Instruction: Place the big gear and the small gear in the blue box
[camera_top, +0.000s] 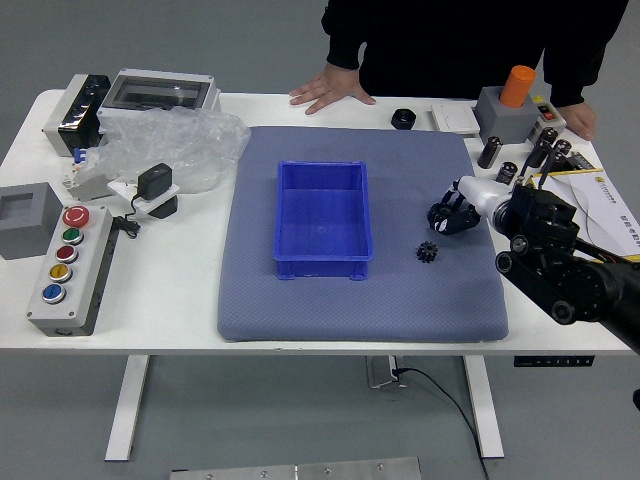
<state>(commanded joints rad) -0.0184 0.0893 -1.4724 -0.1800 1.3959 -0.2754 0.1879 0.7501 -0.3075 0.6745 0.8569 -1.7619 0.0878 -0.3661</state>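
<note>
My right hand (455, 211) reaches in from the right over the mat's right part. Its fingers are curled around the big gear (435, 216), a dark gear mostly hidden by them; only its left edge shows. Whether the gear touches the mat cannot be told. Just below the hand, the small black gear (427, 252) lies on the mat, apart from the fingers. The blue box (323, 269) stands left of both gears, open at the top, with nothing inside. My left arm is out of view.
The blue-grey mat (300, 320) lies under the box. At the far side a person rests one hand (333, 88) on the table and another (580, 119) at the right. A black round part (403, 119) sits beyond the mat; a button panel (75, 270) stands left.
</note>
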